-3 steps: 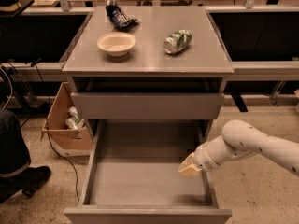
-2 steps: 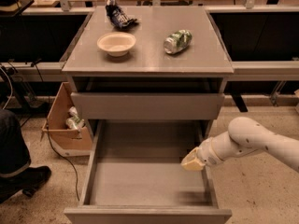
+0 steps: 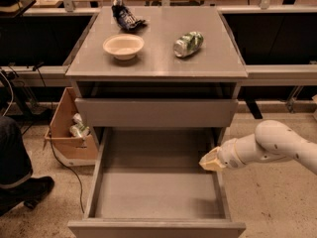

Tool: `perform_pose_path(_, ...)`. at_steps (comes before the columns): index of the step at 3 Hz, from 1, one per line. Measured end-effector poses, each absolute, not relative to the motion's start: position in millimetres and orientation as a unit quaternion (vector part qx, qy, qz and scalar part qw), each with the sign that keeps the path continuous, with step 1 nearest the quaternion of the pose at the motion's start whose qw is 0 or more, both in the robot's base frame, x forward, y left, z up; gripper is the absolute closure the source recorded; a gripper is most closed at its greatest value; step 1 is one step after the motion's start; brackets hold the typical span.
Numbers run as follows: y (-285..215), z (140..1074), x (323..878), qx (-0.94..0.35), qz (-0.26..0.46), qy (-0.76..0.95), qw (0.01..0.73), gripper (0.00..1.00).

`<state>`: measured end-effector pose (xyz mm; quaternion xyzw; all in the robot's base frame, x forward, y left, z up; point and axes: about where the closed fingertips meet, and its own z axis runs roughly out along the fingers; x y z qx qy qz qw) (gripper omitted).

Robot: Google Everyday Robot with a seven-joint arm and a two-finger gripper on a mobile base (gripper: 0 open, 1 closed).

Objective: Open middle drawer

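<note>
- My gripper (image 3: 210, 161) hovers over the right rim of the middle drawer (image 3: 156, 198); it is shut.
- The drawer stands pulled far out, so I judge the arm is clearing away.
- Compared with a second ago, the gripper is higher and further right; the drawer is unchanged.

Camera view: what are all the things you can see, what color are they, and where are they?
cabinet: one, gray, middle of the view
bowl: one, cream, on the cabinet top, left side
can: one, green and silver, lying on its side, right of the bowl
bag: one, dark, crumpled, behind the bowl
upper drawer: one, gray, just under the cabinet top
middle drawer: one, gray, pulled out toward the camera
cardboard box: one, brown, on the floor left of the cabinet
shoe: one, dark, lower left floor
arm: one, white, coming from the right
gripper: one, tan, at the middle drawer's right wall
</note>
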<state>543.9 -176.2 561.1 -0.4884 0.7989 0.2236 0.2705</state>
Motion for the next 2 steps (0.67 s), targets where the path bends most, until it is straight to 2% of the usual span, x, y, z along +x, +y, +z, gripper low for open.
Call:
perform_pose_path(1,-187.8,568.4,553.3,-0.477,0.214,0.801,0.293,1.00)
perform_pose_path(2,-239.1,605.2,552.7,-0.459,0.187,0.808,0.318,1.00)
